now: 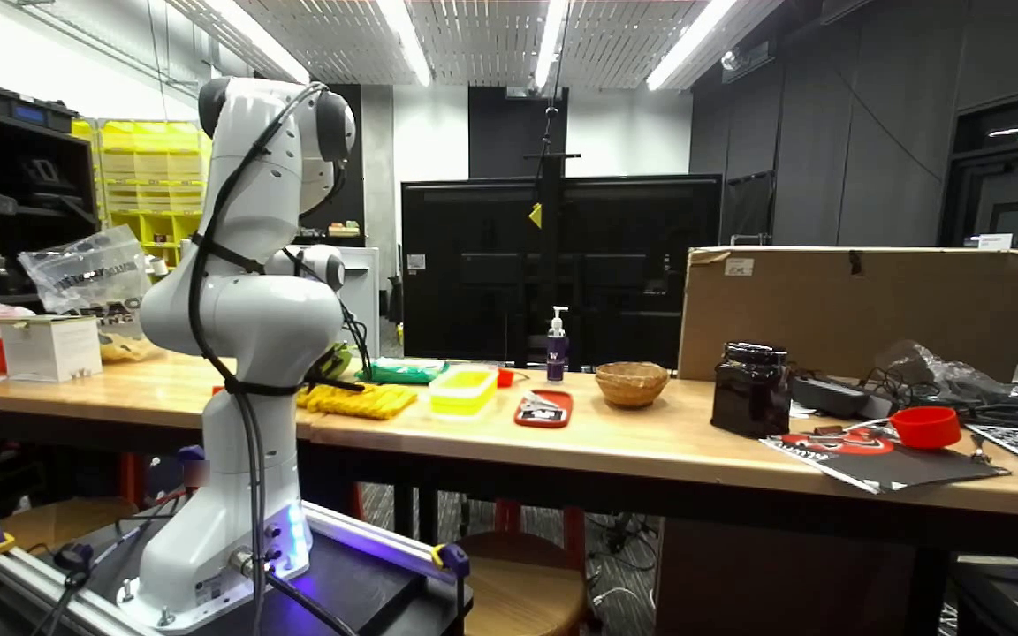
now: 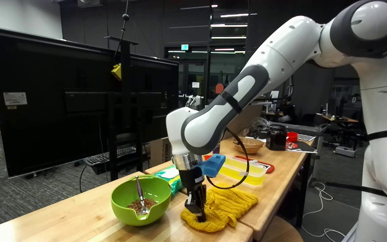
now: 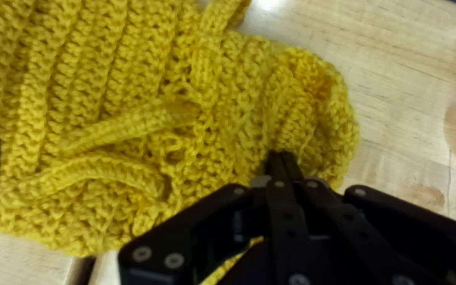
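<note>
Wooden table [image 2: 62,218] is being partly covered by yellow knit cloth [image 2: 233,203], which is being touched by end effector [image 3: 282,157], jaws being pressed tog. Space nearby is being taken by green bowl [image 2: 124,195] w/ spoon [image 2: 140,190]; farther back, by translucent tub [image 2: 259,179], wicker basket [image 2: 253,148] & blk. screen [image 2: 45,117].

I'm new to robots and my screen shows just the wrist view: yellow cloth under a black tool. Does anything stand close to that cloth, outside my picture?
Observer: Yes, in an exterior view a green bowl stands beside the cloth, not touching it.
Visitor: Neat! And what's that black curve at the left edge of my picture?
Observer: Probably the cable; in an exterior view it hangs in a loop from the arm.
</note>
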